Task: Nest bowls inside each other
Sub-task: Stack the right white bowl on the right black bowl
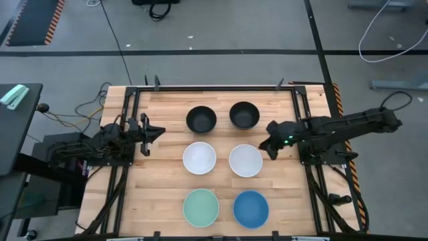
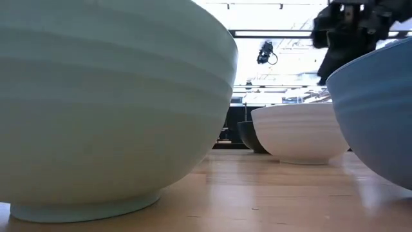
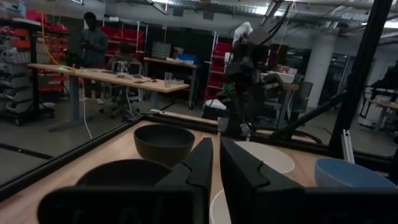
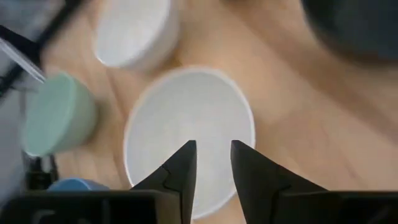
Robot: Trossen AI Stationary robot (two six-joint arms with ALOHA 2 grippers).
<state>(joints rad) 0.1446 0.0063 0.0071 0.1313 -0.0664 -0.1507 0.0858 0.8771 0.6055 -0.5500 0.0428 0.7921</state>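
From above we list six bowls, none nested, in three pairs down the table point(image 1: 167, 201): black bowls point(image 1: 200, 120), white bowls point(image 1: 199, 158), then mint bowl point(image 1: 201, 207) beside blue bowl point(image 1: 251, 209), with bare wood between all rims. The left gripper point(image 1: 155, 132) waits at the left edge, fingers nearly closed and empty. In the right wrist view we see the right gripper point(image 4: 213, 163) parted and empty above the right-hand white bowl point(image 4: 189, 134).

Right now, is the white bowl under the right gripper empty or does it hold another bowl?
Empty. The right wrist view shows the white bowl with a bare inside, and the high view shows all six bowls standing apart.
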